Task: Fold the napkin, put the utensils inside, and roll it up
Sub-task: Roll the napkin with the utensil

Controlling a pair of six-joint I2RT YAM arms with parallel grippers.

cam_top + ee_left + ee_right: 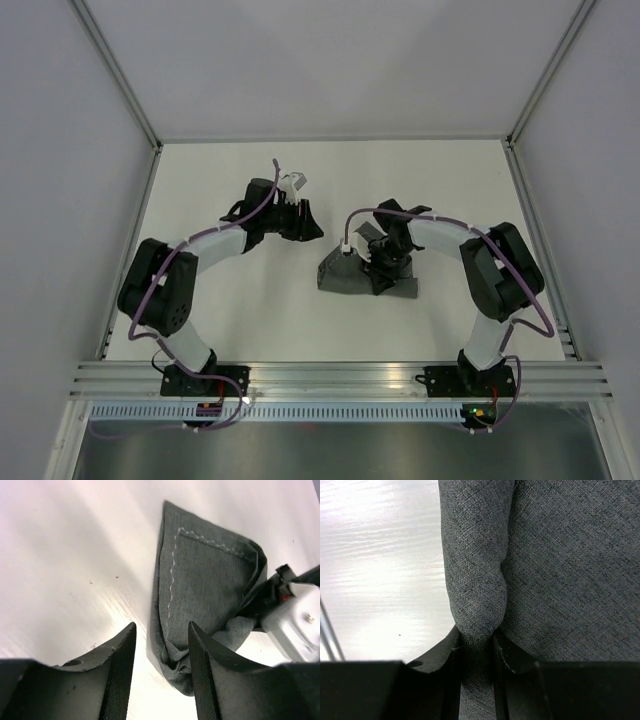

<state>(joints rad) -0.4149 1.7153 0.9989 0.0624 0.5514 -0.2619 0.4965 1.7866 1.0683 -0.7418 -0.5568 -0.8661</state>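
On your left, the left gripper [300, 218] hangs over the white table [250, 320] with its jaws spread and empty. It is near the napkin [345, 275] but apart from it, probably held ready to catch an edge. The napkin lies bunched just right of the table's middle, partly doubled over, with its pale stitching [172, 580] facing up. On your right, the right gripper [476, 640] is pressed together on a raised ridge of the grey cloth. That pinch looks meant to lift or drag the layer into a fold. No utensils show in any view.
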